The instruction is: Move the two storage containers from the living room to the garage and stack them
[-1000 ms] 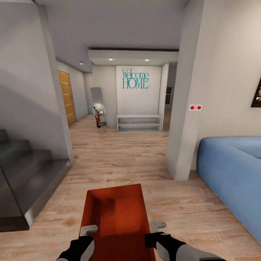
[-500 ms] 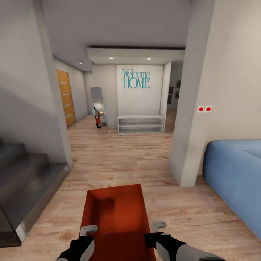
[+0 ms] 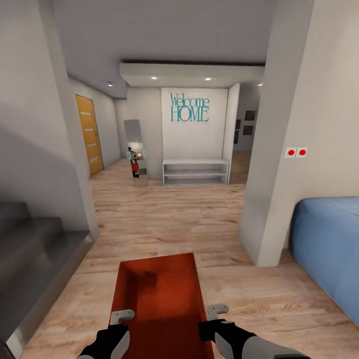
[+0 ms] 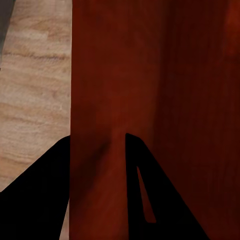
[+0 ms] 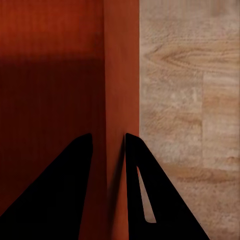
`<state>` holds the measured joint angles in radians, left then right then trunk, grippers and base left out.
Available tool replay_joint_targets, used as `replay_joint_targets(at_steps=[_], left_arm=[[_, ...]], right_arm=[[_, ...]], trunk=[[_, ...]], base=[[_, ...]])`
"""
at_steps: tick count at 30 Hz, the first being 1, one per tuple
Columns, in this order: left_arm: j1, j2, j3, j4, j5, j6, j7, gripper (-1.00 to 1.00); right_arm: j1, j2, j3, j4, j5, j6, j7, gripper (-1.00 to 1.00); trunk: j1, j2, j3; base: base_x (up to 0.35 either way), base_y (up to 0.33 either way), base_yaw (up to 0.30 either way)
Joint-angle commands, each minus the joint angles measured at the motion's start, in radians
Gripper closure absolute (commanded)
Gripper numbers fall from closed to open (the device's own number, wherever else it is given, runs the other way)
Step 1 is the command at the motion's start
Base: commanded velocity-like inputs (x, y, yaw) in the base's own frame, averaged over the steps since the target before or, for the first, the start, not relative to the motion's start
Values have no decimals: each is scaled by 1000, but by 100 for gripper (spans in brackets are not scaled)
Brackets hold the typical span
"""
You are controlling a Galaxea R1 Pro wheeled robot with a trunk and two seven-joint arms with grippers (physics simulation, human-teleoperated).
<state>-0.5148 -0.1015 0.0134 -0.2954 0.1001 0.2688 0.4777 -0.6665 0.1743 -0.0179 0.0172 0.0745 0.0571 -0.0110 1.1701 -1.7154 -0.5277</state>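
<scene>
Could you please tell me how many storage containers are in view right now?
1: the storage container is carried low in front of the robot, its side walls clamped by the left gripper and right gripper. The second one may be elsewhere.

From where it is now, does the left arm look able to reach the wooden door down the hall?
Probably not. The left gripper is shut on the storage container wall, opposite the right gripper, and the wooden door stands far off across open plank floor.

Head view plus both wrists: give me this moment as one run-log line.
phase: transit, wood-floor hallway | load: storage container | left gripper: clamped on its wall | right gripper: clamped on opposite wall | ahead: Welcome HOME wall
</scene>
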Motion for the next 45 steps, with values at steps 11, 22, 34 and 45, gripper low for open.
replay_joint_targets(at_steps=[11,22,34,45], left_arm=[[1,2,-32,0,41,-2,-4,100],[1,2,-32,0,41,-2,-4,100],[1,2,-32,1,41,-2,-4,100],[1,2,-32,1,41,-2,-4,100]], right_arm=[[-2,-1,-30,-39,10,2,5,100],[-2,-1,-30,-40,9,1,5,100],[-2,0,-30,-39,9,1,5,100],[-2,0,-30,-39,10,1,5,100]], trunk=[[1,-1,-1],[1,-1,-1],[1,-1,-1],[1,-1,-1]], base=[[341,102,0],[341,102,0],[341,101,0],[341,100,0]])
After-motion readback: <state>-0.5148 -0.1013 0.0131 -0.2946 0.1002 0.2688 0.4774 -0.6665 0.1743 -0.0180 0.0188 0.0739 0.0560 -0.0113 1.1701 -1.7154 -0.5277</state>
